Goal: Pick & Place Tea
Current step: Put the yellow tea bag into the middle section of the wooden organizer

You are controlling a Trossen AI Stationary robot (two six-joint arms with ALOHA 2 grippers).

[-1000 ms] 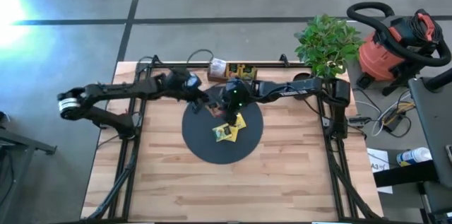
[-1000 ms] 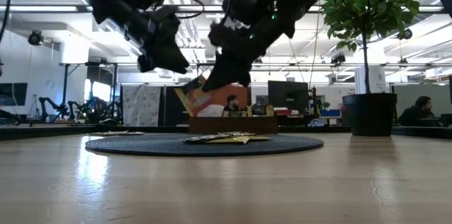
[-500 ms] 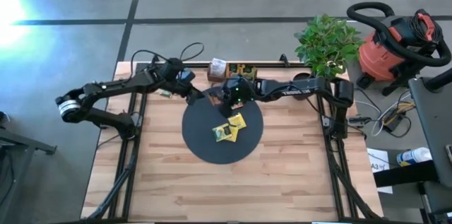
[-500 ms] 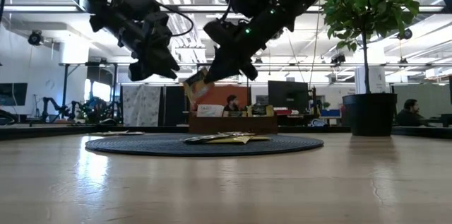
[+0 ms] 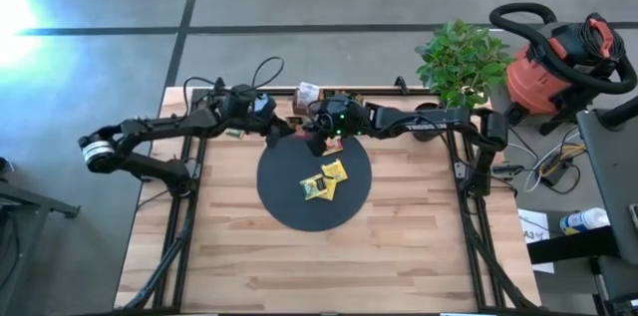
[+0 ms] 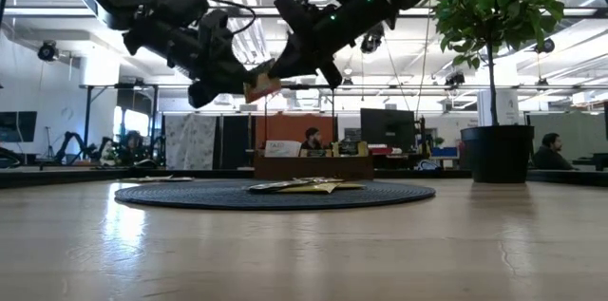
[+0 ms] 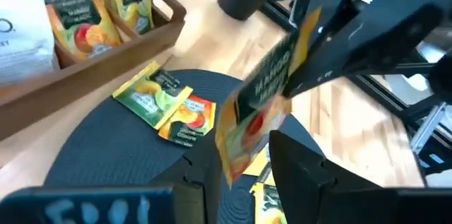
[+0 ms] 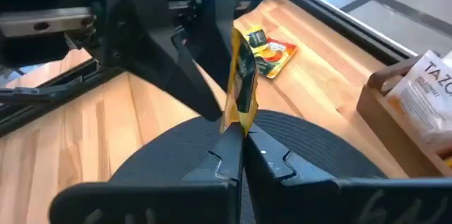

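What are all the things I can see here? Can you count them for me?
Black disc: one, black, middle of the table.
Tea packets on disc: about five, yellow, green and red.
Loose packets: two, orange and green, on bare wood beside the disc.
Wooden tray: one, brown, at the table's back edge, holding more packets.
Plant: one, green, back right corner.
Vacuum: one, orange-black, on the floor.
Right hand: shut on a yellow held packet above the disc.
Left hand: open, either side of it.

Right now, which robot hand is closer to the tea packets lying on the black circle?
Right. The right gripper hangs just beyond the packets, over the disc's far rim, pinching another packet. The left gripper sits farther off, past the disc's far-left rim.
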